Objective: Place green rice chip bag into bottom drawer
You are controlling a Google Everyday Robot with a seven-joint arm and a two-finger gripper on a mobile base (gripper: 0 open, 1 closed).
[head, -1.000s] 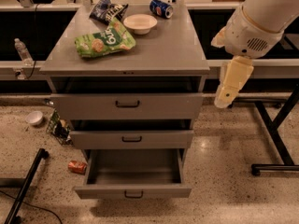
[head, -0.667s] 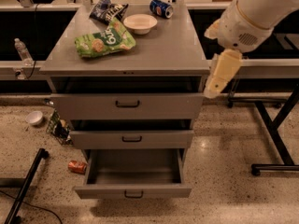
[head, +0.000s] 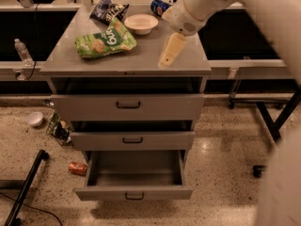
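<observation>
Reach step: my gripper (head: pixel 170 53) hovers empty over the cabinet top (head: pixel 141 62), right side, fully open; green rice chip bag (head: pixel 106 43) lies left, bottom drawer (head: pixel 135 192) open, so next I shift left, descend, grasp.

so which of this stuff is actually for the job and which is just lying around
For the job: green rice chip bag on the cabinet top; bottom drawer, pulled open; gripper, above the top's right side.
Lying about: dark chip bag, white bowl, blue can, water bottle, red can.
</observation>
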